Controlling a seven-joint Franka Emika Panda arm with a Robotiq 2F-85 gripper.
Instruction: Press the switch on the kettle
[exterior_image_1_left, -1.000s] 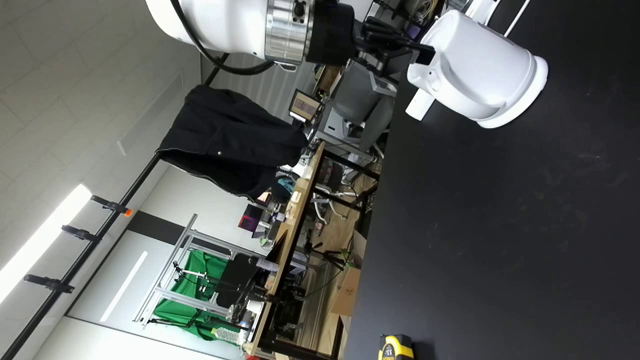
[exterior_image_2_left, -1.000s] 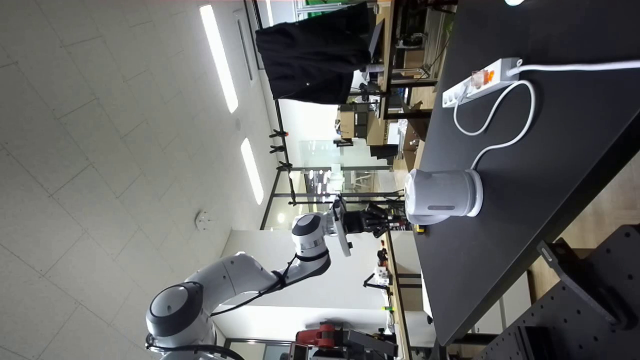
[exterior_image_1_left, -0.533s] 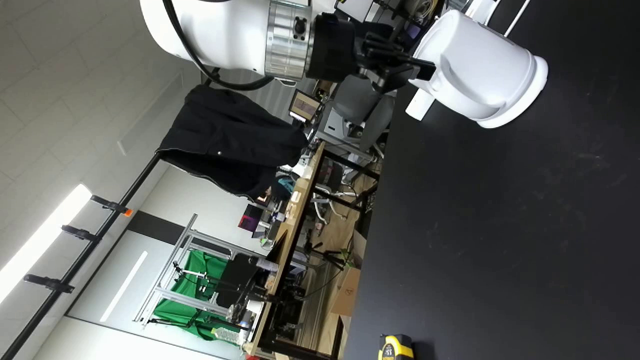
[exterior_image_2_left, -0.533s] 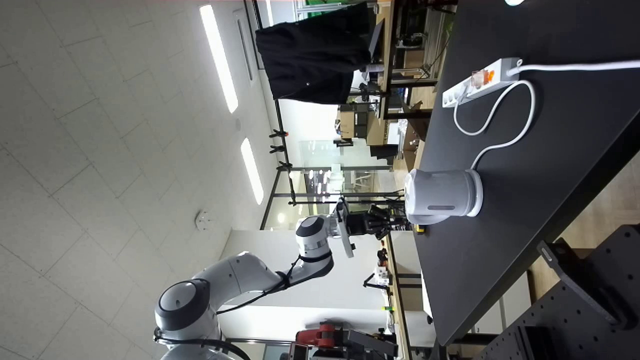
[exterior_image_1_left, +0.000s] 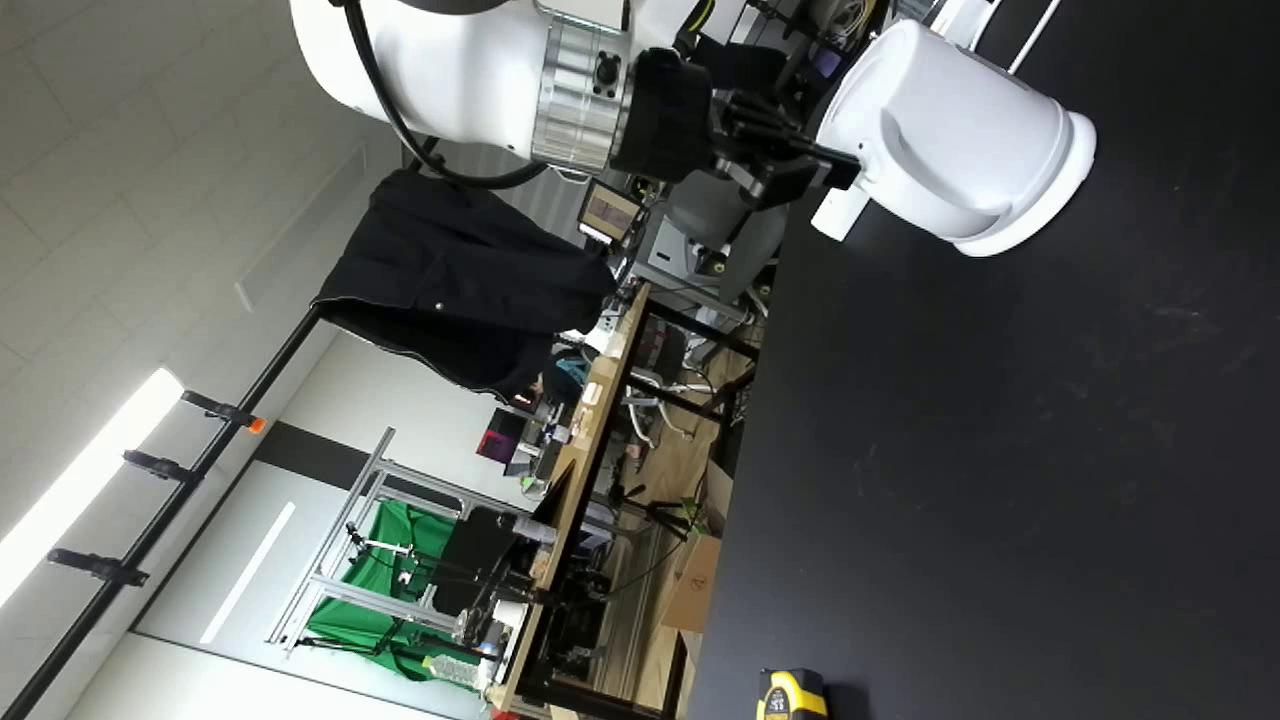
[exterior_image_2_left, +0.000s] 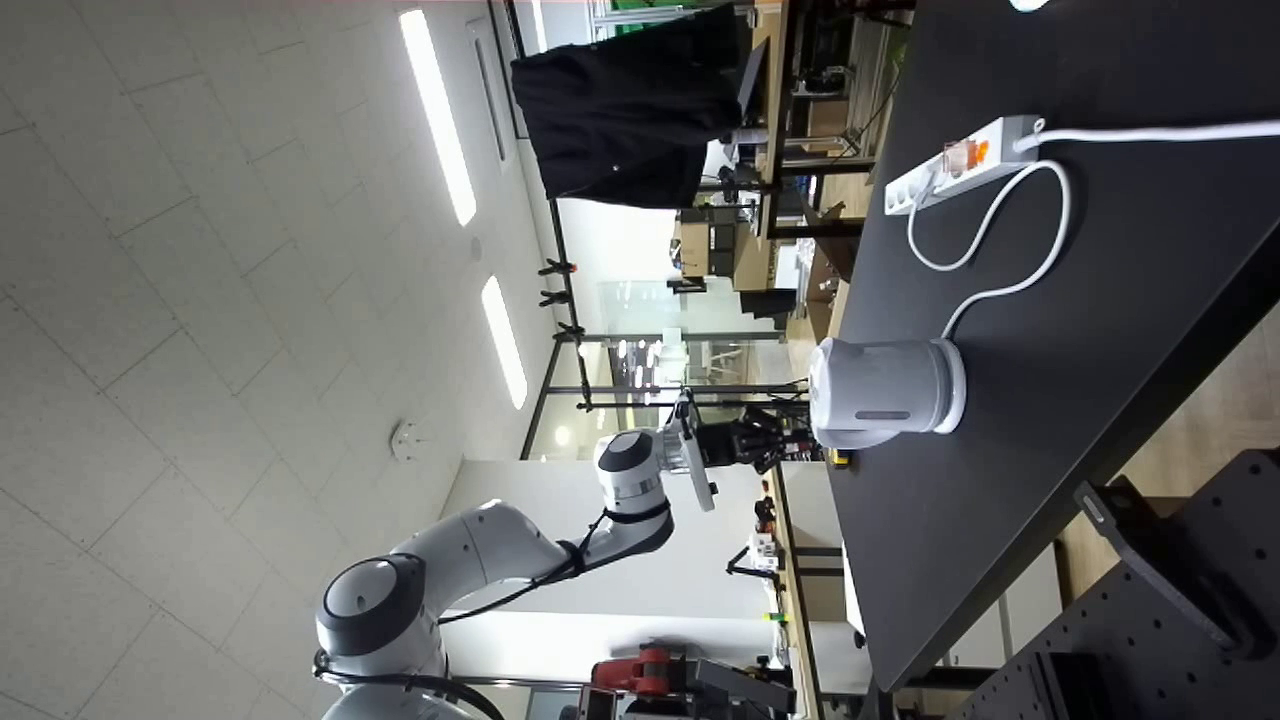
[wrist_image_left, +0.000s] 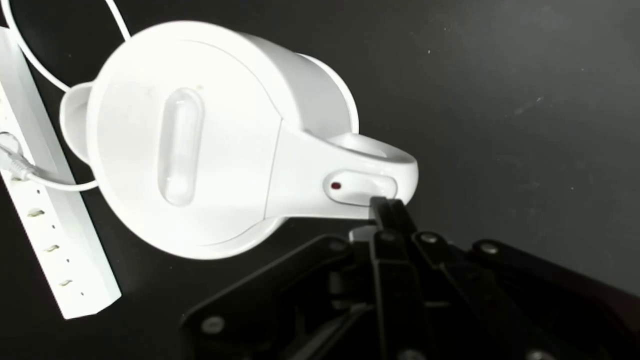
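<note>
White plastic kettle (exterior_image_2_left: 880, 385), upright on round base (exterior_image_2_left: 957, 385), on black tabletop (exterior_image_1_left: 1000, 450). Lid (wrist_image_left: 225, 135) down, w/ long recess (wrist_image_left: 181, 147). Spout (wrist_image_left: 75, 122) toward power strip (wrist_image_left: 62, 215); handle (wrist_image_left: 307, 172) on opp. side. Atop handle, nr its outer end: oval switch (wrist_image_left: 365, 186) w/ small dk-red spot (wrist_image_left: 336, 185).

Black claw (wrist_image_left: 389, 202) just by the switch, fingertips (wrist_image_left: 381, 209) together, side by side. Tips, in wrist view, across edge of handle & rim of switch; can't tell if touching. In both ext. views, close to kettle's upper end, handle side, at end of white robot arm (exterior_image_2_left: 500, 545).

Thin white cord (exterior_image_2_left: 1062, 215) fm kettle base, looped to plug (wrist_image_left: 15, 165) in strip; orange part (exterior_image_2_left: 982, 152) toward one end of strip; thicker white cable (exterior_image_2_left: 1160, 132) fm that end, off past view edge. Yellow-&-black tape measure (exterior_image_1_left: 790, 695) on tabletop, well apart fm kettle. Bkgd: dk jacket (exterior_image_1_left: 470, 280) hung on black pole (exterior_image_1_left: 162, 518).
</note>
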